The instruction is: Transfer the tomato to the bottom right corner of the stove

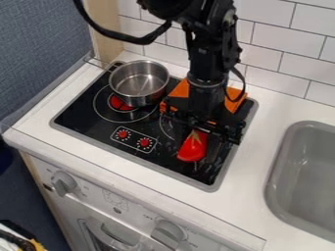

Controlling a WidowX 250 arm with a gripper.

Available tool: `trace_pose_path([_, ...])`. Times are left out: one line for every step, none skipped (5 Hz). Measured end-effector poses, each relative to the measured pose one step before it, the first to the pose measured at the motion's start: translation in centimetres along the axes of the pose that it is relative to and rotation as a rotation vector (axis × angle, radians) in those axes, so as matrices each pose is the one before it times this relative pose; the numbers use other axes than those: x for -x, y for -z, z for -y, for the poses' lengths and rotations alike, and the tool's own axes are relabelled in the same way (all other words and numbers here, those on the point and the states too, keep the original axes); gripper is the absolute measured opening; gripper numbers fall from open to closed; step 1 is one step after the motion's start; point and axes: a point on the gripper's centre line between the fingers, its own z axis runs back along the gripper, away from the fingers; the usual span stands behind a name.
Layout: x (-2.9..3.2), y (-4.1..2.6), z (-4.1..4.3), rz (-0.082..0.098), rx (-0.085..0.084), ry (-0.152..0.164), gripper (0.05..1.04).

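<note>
On the right half of the stove (83, 113), the tomato (192, 150) sits at your tool (202, 128), likely for carrying nearer the corner; you can't tell whether it's gripped.

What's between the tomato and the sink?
From tomato to sink, the camera view shows a strip of black stovetop, its grey edge, then bare white counter.

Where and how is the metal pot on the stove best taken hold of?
I would grip the pot by its near wall at the rim, coming straight down from above, one finger inside and one outside. It stands upright with its mouth open, and the wall looks thin enough to pinch. The right side seems less suitable, because the orange object is close there.
</note>
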Motion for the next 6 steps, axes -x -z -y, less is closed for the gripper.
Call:
trace_pose_path([-0.041, 0.669, -0.019, -0.0128, -0.0369, -0.0122, 0.619])
trace_pose_path([-0.187, 0.524, -0.026, -0.0146, -0.0126, -0.0075, 0.689])
trace_pose_path([-0.264, -0.114, 0.057, -0.0092, -0.0008, 0.0095, 0.961])
trace_pose_path([0.102, 0.012, 0.085, -0.0082, 0.0022, 0.0096, 1.005])
trace_pose_path([-0.03, -0.959, -0.205, 0.0233, -0.0078, -0.0022, 1.0])
trace_pose_path([-0.023, -1.921, -0.117, 0.0575, 0.009, 0.0084, 1.0])
